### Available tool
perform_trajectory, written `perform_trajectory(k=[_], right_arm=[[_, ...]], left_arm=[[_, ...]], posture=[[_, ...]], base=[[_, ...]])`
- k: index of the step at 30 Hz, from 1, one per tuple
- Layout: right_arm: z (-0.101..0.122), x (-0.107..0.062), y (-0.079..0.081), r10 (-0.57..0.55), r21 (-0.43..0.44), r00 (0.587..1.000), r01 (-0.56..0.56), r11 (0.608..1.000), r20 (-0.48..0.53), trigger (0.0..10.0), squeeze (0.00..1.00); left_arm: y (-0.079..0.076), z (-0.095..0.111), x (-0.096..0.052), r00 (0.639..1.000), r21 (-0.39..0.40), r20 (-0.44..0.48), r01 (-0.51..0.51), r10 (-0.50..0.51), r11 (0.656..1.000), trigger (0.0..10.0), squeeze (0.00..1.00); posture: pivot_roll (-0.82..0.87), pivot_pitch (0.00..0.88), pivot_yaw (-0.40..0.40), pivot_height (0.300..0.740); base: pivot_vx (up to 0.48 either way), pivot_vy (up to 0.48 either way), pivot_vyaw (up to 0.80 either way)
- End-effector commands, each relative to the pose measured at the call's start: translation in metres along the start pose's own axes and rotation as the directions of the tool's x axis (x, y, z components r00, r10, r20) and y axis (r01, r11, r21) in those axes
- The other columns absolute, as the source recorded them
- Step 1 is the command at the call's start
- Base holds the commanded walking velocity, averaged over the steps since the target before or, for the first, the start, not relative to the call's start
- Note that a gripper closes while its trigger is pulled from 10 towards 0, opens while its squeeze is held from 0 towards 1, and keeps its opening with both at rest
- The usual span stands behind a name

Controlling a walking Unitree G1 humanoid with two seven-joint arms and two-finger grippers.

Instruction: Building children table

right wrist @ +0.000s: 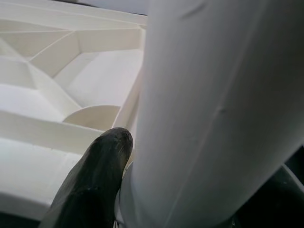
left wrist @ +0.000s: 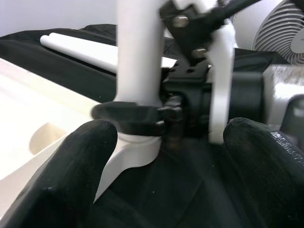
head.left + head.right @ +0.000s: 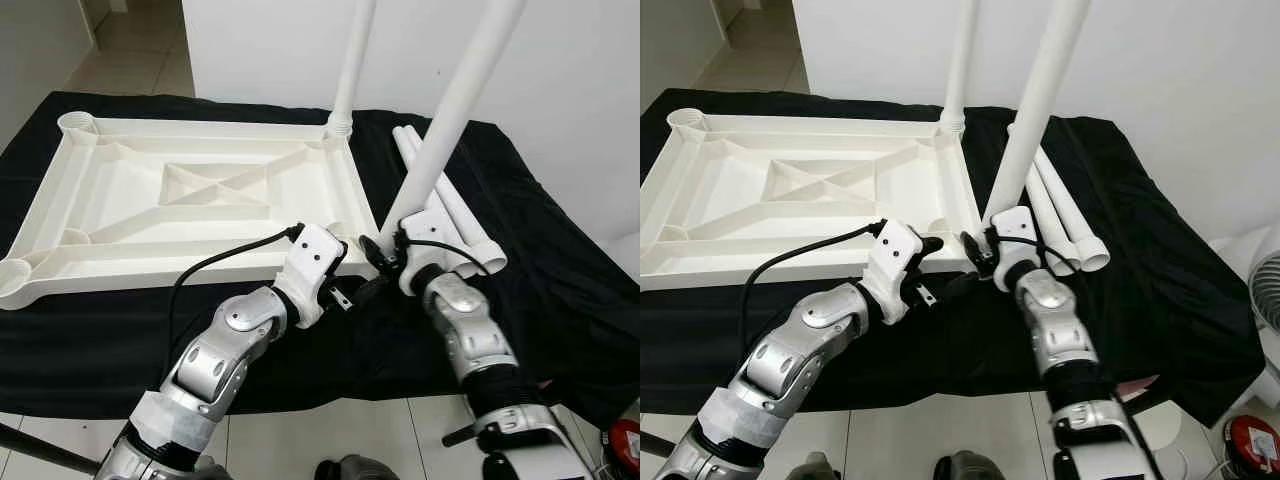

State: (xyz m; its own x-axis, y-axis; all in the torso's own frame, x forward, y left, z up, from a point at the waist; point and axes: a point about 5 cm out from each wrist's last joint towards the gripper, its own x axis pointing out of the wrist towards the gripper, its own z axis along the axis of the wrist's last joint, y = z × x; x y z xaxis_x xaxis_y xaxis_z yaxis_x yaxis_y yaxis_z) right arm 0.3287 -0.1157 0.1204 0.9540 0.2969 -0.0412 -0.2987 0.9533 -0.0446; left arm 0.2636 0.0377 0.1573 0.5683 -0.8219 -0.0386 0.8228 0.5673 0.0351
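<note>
The white table top (image 3: 120, 205) lies upside down on a black cloth. One white leg (image 3: 352, 60) stands upright in its far right corner socket. A second leg (image 3: 455, 110) leans to the right with its foot at the near right corner, and my right gripper (image 3: 382, 250) is shut on it close to the base. One black finger (image 1: 95, 180) presses the leg (image 1: 213, 118). My left gripper (image 3: 362, 290) is open just in front of that corner, its fingers (image 2: 76, 161) spread on either side of the leg base (image 2: 140, 47) without touching it.
Two loose legs (image 3: 455, 215) lie on the black cloth (image 3: 560, 290) right of the table top. A white fan (image 3: 1265, 300) and a red object (image 3: 625, 445) stand on the tiled floor at the right. A white wall rises behind.
</note>
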Motion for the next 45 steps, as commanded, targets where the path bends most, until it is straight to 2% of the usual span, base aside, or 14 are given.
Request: perform_trajectory(k=[1,4,7,10,16,17,25,32,34,36,39,40,41,45], right_arm=[[-0.012,-0.001,0.005,-0.055,0.053,0.996,0.058,0.997,-0.067,10.0,0.00],[-0.011,0.000,0.008,-0.104,0.060,0.992,0.108,0.992,-0.067,10.0,0.00],[-0.003,0.006,0.018,-0.184,0.105,0.982,0.188,0.976,-0.053,10.0,0.00],[0.005,0.008,0.022,-0.171,0.108,0.985,0.173,0.979,-0.025,10.0,0.00],[0.006,0.005,0.017,-0.202,0.078,0.979,0.204,0.976,-0.032,10.0,0.00],[0.006,0.004,0.017,-0.206,0.077,0.978,0.208,0.975,-0.033,10.0,1.00],[0.009,0.000,0.018,-0.174,0.074,0.985,0.173,0.982,0.013,10.0,1.00],[0.008,-0.009,0.009,-0.093,0.032,0.995,0.093,0.995,0.025,10.0,1.00],[0.005,-0.013,-0.001,-0.010,0.009,1.000,0.009,1.000,0.017,10.0,0.00],[0.005,-0.014,-0.011,0.054,-0.010,0.998,-0.054,0.998,0.014,10.0,0.00],[0.006,-0.014,-0.014,0.100,-0.042,0.995,-0.099,0.994,0.022,10.0,0.00],[0.008,-0.013,-0.019,0.186,-0.083,0.982,-0.184,0.979,0.024,10.0,0.00],[0.008,-0.012,-0.020,0.213,-0.095,0.977,-0.210,0.973,0.021,10.0,0.00],[0.009,-0.005,-0.022,0.264,-0.133,0.965,-0.261,0.956,0.004,10.0,0.00]], left_arm=[[-0.008,0.001,0.001,0.997,0.005,-0.005,0.079,-0.079,0.997,10.0,0.00],[-0.008,0.001,0.000,0.997,0.004,-0.005,0.079,-0.079,0.997,10.0,0.00],[-0.009,0.001,0.000,0.997,0.000,-0.004,0.077,-0.077,0.997,10.0,0.00],[-0.010,0.001,0.001,0.997,-0.005,-0.003,0.078,-0.078,0.997,10.0,0.00],[-0.010,0.001,0.001,0.997,-0.006,-0.003,0.077,-0.077,0.997,10.0,0.00],[-0.010,0.001,0.001,0.997,-0.007,-0.003,0.076,-0.076,0.997,10.0,0.00],[-0.011,0.001,0.001,0.997,-0.010,-0.002,0.075,-0.075,0.997,10.0,0.00],[-0.009,0.001,0.001,0.997,-0.008,-0.004,0.072,-0.072,0.997,10.0,0.00],[-0.009,0.001,0.000,0.997,-0.007,-0.005,0.075,-0.075,0.997,10.0,0.00],[-0.008,0.001,0.000,0.997,-0.006,-0.008,0.078,-0.078,0.997,10.0,0.00],[-0.008,0.001,0.000,0.997,-0.005,-0.008,0.080,-0.080,0.997,10.0,0.00],[-0.008,0.002,0.000,0.996,-0.002,-0.009,0.086,-0.086,0.996,10.0,0.00],[-0.008,0.002,0.000,0.996,-0.001,-0.009,0.089,-0.089,0.996,10.0,0.00],[-0.007,0.002,0.001,0.996,0.004,-0.011,0.093,-0.093,0.996,10.0,0.00]], posture=[[0.09,0.014,-0.083,0.740],[0.10,0.017,-0.088,0.740],[0.10,0.019,-0.089,0.740],[0.10,0.020,-0.094,0.740],[0.10,0.020,-0.099,0.740],[0.10,0.020,-0.099,0.740],[0.10,0.019,-0.101,0.740],[0.10,0.018,-0.100,0.740],[0.09,0.016,-0.094,0.740],[0.10,0.014,-0.091,0.740],[0.10,0.011,-0.088,0.740],[0.10,0.007,-0.085,0.740],[0.10,0.005,-0.085,0.740],[0.10,0.001,-0.080,0.740]], base=[[0.000,0.000,0.00],[0.000,0.000,0.00],[0.000,0.000,0.00],[0.000,0.000,0.00],[0.000,0.000,0.00],[0.000,0.000,0.00],[0.000,0.000,0.00],[0.000,0.000,0.00],[0.000,0.000,0.00],[0.000,0.000,0.00],[0.000,0.000,0.00],[0.000,0.000,0.00],[0.000,0.000,0.00],[0.000,0.000,0.00]])
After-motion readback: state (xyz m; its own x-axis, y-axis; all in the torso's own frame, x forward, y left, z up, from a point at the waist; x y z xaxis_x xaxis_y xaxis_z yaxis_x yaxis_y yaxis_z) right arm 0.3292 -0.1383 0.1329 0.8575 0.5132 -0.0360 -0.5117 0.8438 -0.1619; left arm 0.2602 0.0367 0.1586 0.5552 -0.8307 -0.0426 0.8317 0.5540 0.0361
